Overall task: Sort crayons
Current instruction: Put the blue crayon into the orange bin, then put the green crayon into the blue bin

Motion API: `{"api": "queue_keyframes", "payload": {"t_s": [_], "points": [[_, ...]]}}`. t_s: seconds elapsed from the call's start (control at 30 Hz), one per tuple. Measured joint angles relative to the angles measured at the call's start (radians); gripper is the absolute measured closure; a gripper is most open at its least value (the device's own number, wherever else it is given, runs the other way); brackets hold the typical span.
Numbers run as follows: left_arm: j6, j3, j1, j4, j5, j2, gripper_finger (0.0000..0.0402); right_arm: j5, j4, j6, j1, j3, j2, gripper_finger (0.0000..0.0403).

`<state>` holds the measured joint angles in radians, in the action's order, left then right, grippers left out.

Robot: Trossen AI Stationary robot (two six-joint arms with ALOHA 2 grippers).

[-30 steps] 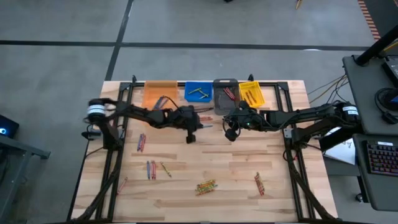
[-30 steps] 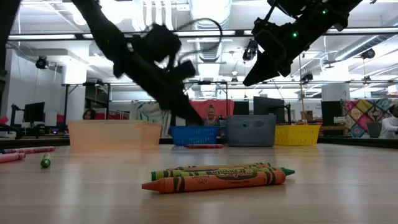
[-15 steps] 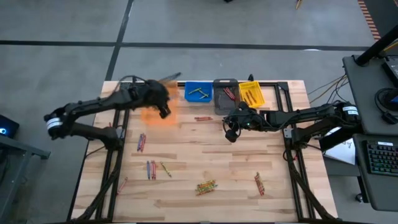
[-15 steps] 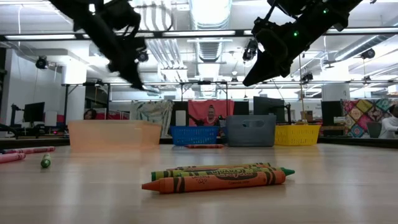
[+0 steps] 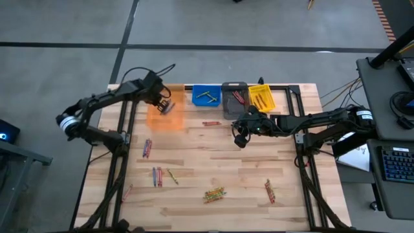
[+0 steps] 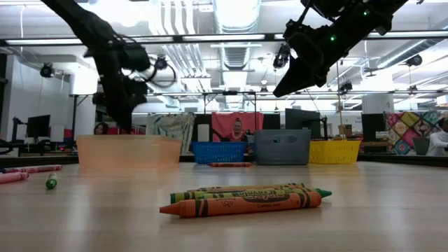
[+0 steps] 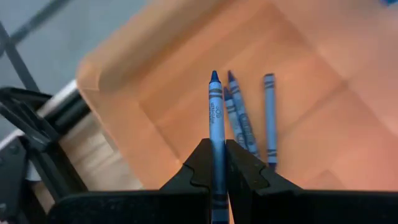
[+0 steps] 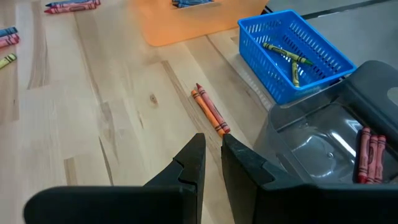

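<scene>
Hovering over the orange bin [image 5: 165, 111], your left gripper [image 7: 217, 163] has its jaws clamped on a blue crayon [image 7: 216, 130], tip pointing forward. Three more blue crayons [image 7: 250, 123] lie flat in that bin below it. Your right gripper [image 8: 211, 149] hangs in front of the grey bin [image 5: 234, 98], jaws narrow with nothing between them. An orange and red pair [image 8: 209, 109] lies on the table [image 5: 233, 168] between the orange bin and the right gripper. Other crayons [image 5: 215, 193] lie scattered in front of the orange bin, nearer the front edge.
</scene>
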<state>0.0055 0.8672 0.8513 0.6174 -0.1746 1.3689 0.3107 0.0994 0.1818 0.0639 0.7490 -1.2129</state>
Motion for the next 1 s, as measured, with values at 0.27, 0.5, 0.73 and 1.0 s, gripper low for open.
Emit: {"api": "queue_keyframes", "payload": {"t_s": [0.27,0.5,0.73,1.0], "points": [[0.000,0.086,0.000,0.018,-0.080,0.175,0.0401,0.000,0.000,0.001,0.000,0.000,0.000,0.0360],[-0.023,0.128,0.001,0.057,-0.141,0.215,0.0369,0.000,0.000,0.001,0.000,0.000,0.000,0.0360],[-0.023,0.128,0.000,0.058,-0.141,0.215,0.0328,0.000,0.000,0.001,0.000,0.000,0.000,0.0360],[-0.022,0.129,-0.033,0.060,-0.140,0.189,0.0318,0.000,0.000,0.020,0.000,0.000,0.000,0.0360]]}}
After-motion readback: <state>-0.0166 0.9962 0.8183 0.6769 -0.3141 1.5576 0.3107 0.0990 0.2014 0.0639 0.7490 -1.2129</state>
